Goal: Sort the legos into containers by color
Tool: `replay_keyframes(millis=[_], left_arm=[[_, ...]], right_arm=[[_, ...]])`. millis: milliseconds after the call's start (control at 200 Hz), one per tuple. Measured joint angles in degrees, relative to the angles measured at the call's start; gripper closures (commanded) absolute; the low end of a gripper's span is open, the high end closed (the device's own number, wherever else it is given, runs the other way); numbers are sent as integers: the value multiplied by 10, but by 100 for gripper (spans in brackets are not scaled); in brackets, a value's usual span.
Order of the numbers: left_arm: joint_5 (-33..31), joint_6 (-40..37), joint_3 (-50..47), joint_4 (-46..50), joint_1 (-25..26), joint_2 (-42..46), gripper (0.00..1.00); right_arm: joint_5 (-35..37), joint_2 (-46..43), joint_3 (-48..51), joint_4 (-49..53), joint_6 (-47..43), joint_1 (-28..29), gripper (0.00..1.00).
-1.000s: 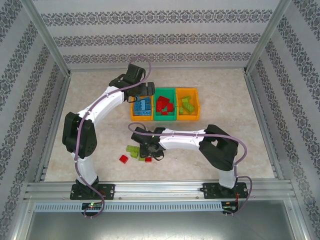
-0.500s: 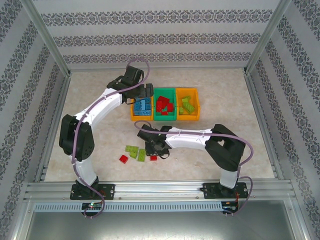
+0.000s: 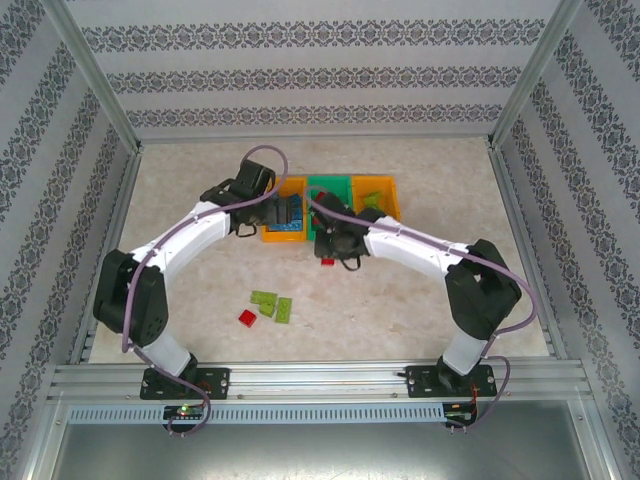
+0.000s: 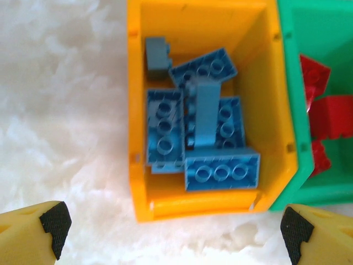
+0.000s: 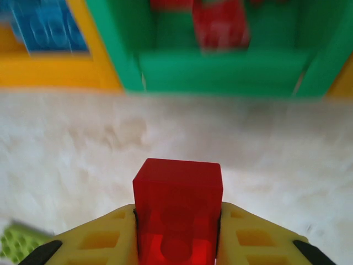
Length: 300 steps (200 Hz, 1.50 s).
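From above, three small bins are sitting in a row toward 12 o'clock on a pale table (image 3: 420, 300). They are a left orange bin (image 3: 280, 238), a green bin (image 3: 330, 180) in the middle and a right orange bin (image 3: 393, 200).

The left gripper (image 3: 272, 212) is hovering over the left orange bin. In the left wrist view its jaws are standing wide open and holding nothing (image 4: 174, 236). One black-padded fingertip (image 4: 52, 223) is showing at 7 o'clock and the other at 5 o'clock. Between them, at 12 o'clock, the left orange bin (image 4: 138, 110) is holding a heap of blue bricks (image 4: 204, 121). The green bin (image 4: 289, 83) is touching it at 3 o'clock, with red bricks (image 4: 322, 110) inside.

The right gripper (image 3: 330, 255) is hanging just in front of the green bin, at its 6 o'clock side. In the right wrist view its yellow jaws are clamping a red brick (image 5: 177, 187) between them (image 5: 176, 248), hollow underside facing the camera. The green bin's front wall (image 5: 220, 72) is lying ahead at 12 o'clock, blurred.

Toward 7 o'clock on the table, three green bricks (image 3: 265, 299) are lying close together. A loose red brick (image 3: 247, 317) is resting just beside them.
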<state>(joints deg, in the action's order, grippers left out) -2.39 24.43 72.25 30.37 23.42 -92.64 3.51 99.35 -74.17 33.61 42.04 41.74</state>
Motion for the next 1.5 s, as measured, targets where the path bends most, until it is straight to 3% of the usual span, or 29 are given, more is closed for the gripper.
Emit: replay_keyframes(millis=[340, 595, 1034, 1144, 1499], left_arm=[[0, 31, -160, 17, -2, 131, 0], [11, 109, -236, 67, -2, 214, 0], [86, 345, -367, 133, 25, 325, 0], [101, 401, -388, 134, 40, 347, 4], [112, 513, -401, 124, 93, 300, 12]], right_arm=[[0, 147, -224, -4, -92, -113, 68], [-14, 254, -325, 16, -113, -147, 55], [-38, 271, -361, 26, -136, -150, 36], [-51, 271, -359, 13, -140, -150, 33], [-81, 260, -332, -26, -137, -164, 29]])
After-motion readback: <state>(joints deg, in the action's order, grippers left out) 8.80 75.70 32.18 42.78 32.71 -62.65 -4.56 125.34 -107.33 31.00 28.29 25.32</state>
